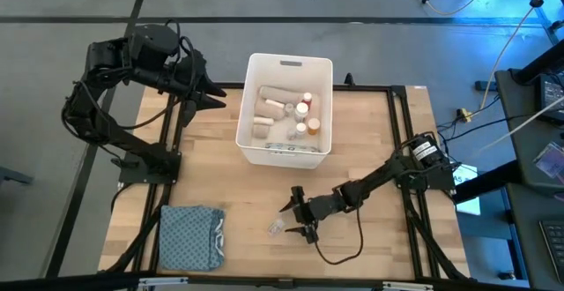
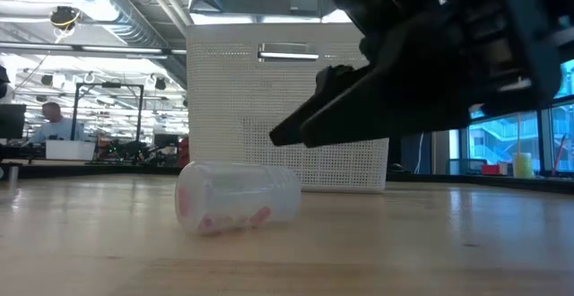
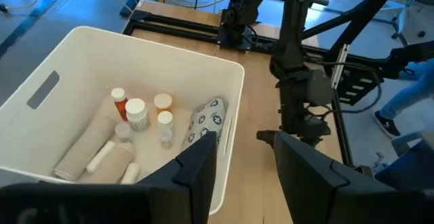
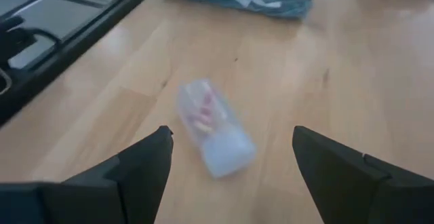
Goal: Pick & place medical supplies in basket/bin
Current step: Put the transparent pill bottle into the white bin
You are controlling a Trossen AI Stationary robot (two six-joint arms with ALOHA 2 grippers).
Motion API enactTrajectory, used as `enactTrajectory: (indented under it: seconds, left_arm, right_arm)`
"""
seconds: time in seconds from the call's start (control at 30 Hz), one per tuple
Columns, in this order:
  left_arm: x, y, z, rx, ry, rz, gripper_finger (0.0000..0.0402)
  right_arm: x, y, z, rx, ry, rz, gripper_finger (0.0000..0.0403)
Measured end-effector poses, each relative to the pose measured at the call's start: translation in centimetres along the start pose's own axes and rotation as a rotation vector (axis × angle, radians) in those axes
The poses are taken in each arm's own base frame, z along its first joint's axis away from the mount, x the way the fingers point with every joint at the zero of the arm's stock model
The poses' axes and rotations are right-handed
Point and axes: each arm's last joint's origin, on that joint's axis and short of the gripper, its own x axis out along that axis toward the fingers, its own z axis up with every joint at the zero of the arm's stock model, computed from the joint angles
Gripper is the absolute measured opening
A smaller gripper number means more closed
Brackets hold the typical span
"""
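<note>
Right gripper (image 1: 298, 219): low over the near part of the wooden table (image 1: 370, 150), its fingers spread wide and holding nothing; in the right wrist view the two dark fingers (image 4: 139, 166) stand apart on either side of the vial, not touching it
Clear vial (image 4: 210, 129): lying on its side on the bare wood, just beside the right gripper's tips, between that gripper and the cloth; pinkish contents show through its wall; in the low view it (image 2: 238, 197) rests on the table in front of the tub, with the gripper (image 2: 291, 133) above and beside it, clear of it
White tub (image 1: 251, 141): standing at the far middle of the table, slot handle in its far short side; well apart from the vial
In the tub: beige bandage rolls (image 3: 91, 153) along one side; orange and white bottles (image 3: 137, 113) with white caps near the middle; a dotted flat packet (image 3: 207, 119) leaning on the near wall
Left gripper (image 1: 211, 97): raised off the table's far left corner, beside the tub, fingers partly parted with nothing between them
Folded blue-grey cloth (image 1: 189, 236): at the near left of the table, apart from the vial
</note>
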Motion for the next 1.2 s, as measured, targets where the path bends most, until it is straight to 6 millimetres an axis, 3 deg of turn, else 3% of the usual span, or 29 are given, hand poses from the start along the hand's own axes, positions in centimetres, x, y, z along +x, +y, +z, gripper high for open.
enactTrajectory:
  seconds: [0.33,0.63,0.97,1.2]
  left_arm:
    - [0.0,0.0,0.0,-0.002,-0.001,0.0,0.0141]
    - [0.0,0.0,0.0,-0.017,-0.001,0.0,0.0141]
    - [0.0,0.0,0.0,-0.017,-0.001,0.002,0.0141]
    - [0.0,0.0,0.0,-0.017,-0.001,0.008,0.0141]
  right_arm:
    - [-0.2,-1.7,-0.8,-0.1,-0.05,0.098,0.0303]
    - [1.5,-2.1,-2.4,-0.088,-0.155,0.132,0.0303]
    - [4.5,-1.8,-4.4,-0.083,-0.134,0.19,0.0303]
    - [4.6,-2.0,-4.8,-0.055,-0.123,0.208,0.029]
